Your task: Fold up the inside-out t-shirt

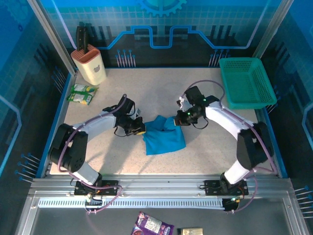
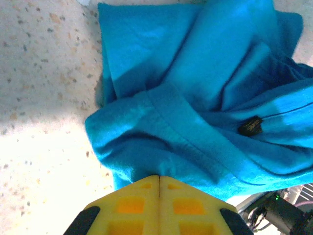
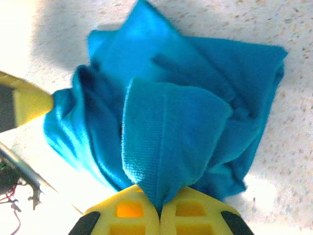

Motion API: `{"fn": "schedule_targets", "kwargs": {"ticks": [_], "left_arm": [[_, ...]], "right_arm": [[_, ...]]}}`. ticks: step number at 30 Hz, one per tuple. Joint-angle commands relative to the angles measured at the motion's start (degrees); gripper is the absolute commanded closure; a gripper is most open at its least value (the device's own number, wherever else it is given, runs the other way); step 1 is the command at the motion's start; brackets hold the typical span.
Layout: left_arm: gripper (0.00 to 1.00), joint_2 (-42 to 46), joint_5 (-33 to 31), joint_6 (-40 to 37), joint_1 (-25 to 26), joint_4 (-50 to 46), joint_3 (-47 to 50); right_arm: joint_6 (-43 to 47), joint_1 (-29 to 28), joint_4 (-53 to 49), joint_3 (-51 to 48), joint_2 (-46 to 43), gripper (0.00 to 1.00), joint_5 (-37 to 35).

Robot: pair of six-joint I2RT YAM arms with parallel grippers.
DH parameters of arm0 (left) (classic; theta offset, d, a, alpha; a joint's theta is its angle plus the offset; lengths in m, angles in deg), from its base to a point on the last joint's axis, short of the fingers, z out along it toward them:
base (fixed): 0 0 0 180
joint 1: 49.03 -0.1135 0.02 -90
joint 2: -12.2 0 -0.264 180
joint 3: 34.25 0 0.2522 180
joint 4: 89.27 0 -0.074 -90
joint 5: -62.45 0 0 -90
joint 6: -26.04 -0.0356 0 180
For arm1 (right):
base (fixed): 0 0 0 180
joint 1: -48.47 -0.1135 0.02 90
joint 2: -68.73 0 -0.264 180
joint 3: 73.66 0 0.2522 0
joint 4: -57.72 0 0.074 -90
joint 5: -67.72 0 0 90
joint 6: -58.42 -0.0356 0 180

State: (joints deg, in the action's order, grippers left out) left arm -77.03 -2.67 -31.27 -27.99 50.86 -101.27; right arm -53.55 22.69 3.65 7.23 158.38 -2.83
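Left tool (image 2: 158, 180) is closed, its yellow fingers pressed together at the near edge of the inside-out t-shirt (image 2: 195, 98), apparently nipping a thin bit of hem. Right tool (image 3: 159, 204) is also closed, clearly pinching a ribbed fold of the same blue cloth that rises into its tips. Seen from above, the t-shirt lies bunched in a crumpled heap at the middle of the speckled surface (image 1: 205, 152), between the two arms, with one tool at each upper corner. Holding two opposite points like this looks meant for lifting and spreading the cloth flat before any fold; none is made yet. A small dark label (image 2: 250, 126) shows on the cloth. Well apart, at the far right corner, sits a green mesh basket (image 1: 244, 81); at the far left stand a cream holder with dark handles (image 1: 89, 66) and a green packet (image 1: 82, 94). None crowds the t-shirt; the two arms' own closeness seems the main hindrance
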Motion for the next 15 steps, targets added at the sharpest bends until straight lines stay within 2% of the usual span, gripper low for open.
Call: {"fn": "schedule_targets", "kwargs": {"ticks": [1, 7, 15], "left_arm": [[1.00, 6.1, 0.5, -0.4, 0.4, -0.1, 1.8], [1.00, 13.9, 0.4, 0.8, 1.4, 0.1, 5.5], [1.00, 15.8, 0.4, 0.8, 4.3, -1.2, 5.8]], "right_arm": [[0.3, -2.0, -4.6, -3.5, -7.9, 1.00, -1.0], [-0.8, -5.7, -4.3, -10.6, -18.7, 1.00, -2.5], [-1.3, -8.7, -4.4, -17.2, -23.7, 1.00, 0.8]]}}
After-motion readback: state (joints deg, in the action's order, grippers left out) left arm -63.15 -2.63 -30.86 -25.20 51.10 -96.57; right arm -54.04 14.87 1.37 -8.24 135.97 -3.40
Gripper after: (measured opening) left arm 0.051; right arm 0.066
